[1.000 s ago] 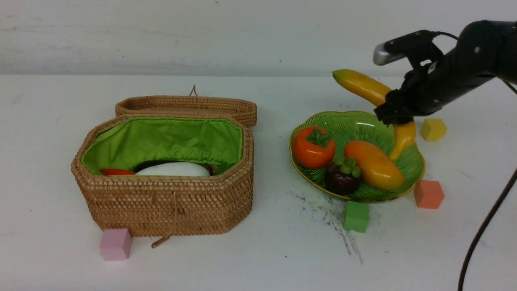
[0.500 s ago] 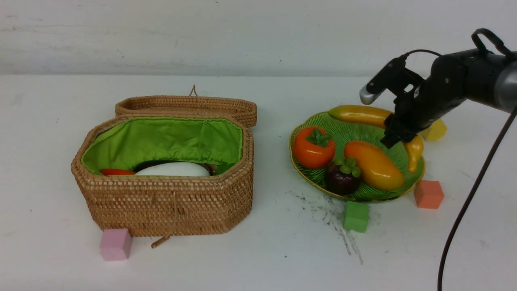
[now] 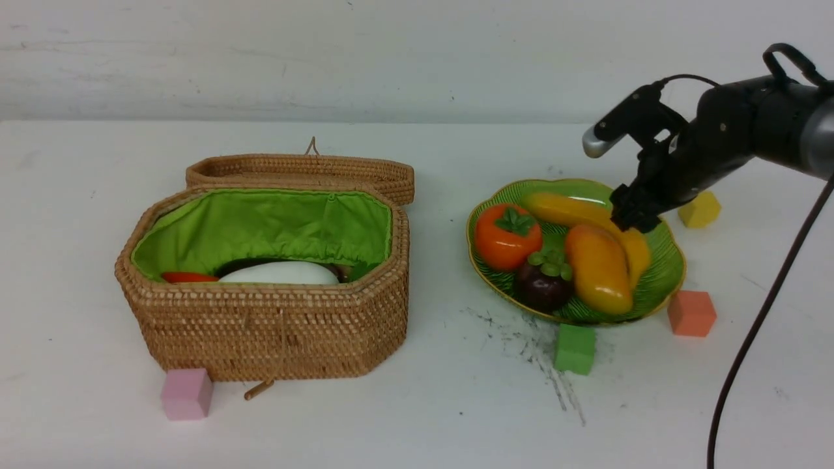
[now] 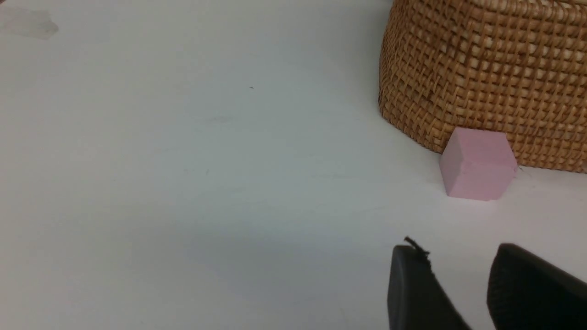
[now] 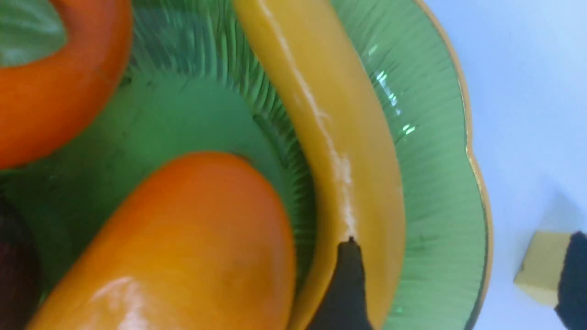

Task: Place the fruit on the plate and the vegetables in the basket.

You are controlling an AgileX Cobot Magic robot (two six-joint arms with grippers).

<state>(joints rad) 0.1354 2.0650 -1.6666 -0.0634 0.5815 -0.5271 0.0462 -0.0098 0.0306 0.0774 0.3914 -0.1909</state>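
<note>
My right hand [image 3: 631, 218] hovers spread open just above the long yellow plastic banana [image 3: 589, 220], which lies in the glossy green ribbed plate [image 3: 664, 277] beside the yellow-orange mango [image 3: 597, 268]. The banana looks stiff, light and slick, so I judge a hold across its thick middle safest, since its curved ends could slide. My left hand [image 4: 463, 293], near the woven wicker basket [image 4: 486, 68], is slightly parted and holds nothing.

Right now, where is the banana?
In the front view the banana lies in the plate on the robot's right, along its far side behind the mango, with the right gripper just above its right end.
</note>
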